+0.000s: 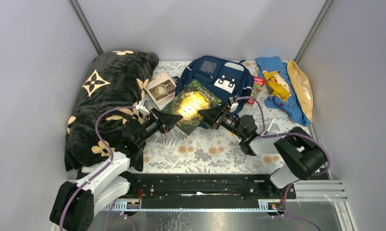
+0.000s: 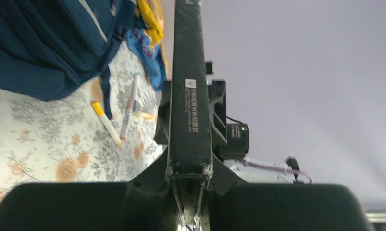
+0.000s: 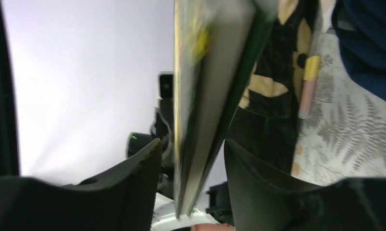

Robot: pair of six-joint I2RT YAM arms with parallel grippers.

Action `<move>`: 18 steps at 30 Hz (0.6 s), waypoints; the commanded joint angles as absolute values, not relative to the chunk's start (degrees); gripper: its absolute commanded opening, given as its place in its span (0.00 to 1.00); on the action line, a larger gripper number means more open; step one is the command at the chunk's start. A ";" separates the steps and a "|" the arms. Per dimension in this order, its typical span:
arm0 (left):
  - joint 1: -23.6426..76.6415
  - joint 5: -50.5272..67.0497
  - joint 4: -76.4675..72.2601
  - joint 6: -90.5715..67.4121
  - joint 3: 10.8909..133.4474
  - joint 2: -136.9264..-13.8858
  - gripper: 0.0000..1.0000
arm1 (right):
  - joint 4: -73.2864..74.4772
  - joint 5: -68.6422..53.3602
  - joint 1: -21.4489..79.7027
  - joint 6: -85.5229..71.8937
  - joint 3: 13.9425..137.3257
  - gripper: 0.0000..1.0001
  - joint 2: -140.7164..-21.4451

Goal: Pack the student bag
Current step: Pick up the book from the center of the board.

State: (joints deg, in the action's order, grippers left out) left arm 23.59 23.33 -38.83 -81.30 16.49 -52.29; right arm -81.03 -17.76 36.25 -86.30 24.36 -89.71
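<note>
The left gripper (image 2: 191, 182) is pinching one edge of a green book (image 2: 190, 96). Its dark fingers (image 2: 85, 207) are pressing tight against both covers, so the book is standing edge-on up the middle of the left wrist view. The right gripper (image 3: 192, 149) is straddling the opposite edge of the same book. Its fingers (image 3: 123, 187) are standing apart, with a gap showing beside the cover, so it is clamping nothing. In the overhead view both grippers are meeting at the centre of the frame with the book between them, its glossy cover catching a bright glare. The navy backpack (image 1: 219, 77) is lying just behind the book, at upper centre, with the book's far corner reaching its front. A small box (image 1: 161, 90) is sitting to the left of the book. A black blanket (image 1: 109, 91) is filling the left side, and a light-blue cloth (image 1: 277, 86) is lying at the upper right. Two markers (image 2: 105, 122) are lying on the flowered table cover (image 1: 205, 149) near the backpack.
</note>
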 commanded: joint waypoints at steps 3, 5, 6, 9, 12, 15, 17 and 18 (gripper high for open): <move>17.08 21.81 -8.96 -66.23 35.20 -47.21 0.00 | -28.60 -14.66 32.30 -57.57 32.66 0.69 -70.93; 14.37 23.24 -1.68 -63.01 40.18 -48.41 0.00 | -11.13 -7.41 32.33 -45.15 38.82 0.70 -68.21; 13.13 24.10 1.38 -61.69 42.17 -49.32 0.00 | -6.11 -4.65 32.29 -39.10 41.55 0.69 -68.23; 10.30 24.47 9.75 -57.55 48.09 -52.43 0.00 | 5.00 -2.41 32.42 -24.28 51.22 0.62 -72.76; 7.78 26.18 12.99 -54.90 51.67 -55.32 0.00 | 14.26 -4.22 32.50 -15.85 60.84 0.53 -82.00; 5.02 28.79 14.57 -53.12 54.79 -57.43 0.00 | 14.65 -6.07 34.41 -10.56 64.66 0.52 -87.72; 3.73 30.06 15.28 -52.05 56.22 -58.05 0.00 | 13.86 -3.34 36.71 -7.78 66.14 0.55 -90.25; 3.36 30.74 15.45 -51.81 56.77 -58.35 0.00 | 14.21 -2.56 37.37 -7.08 67.35 0.55 -91.53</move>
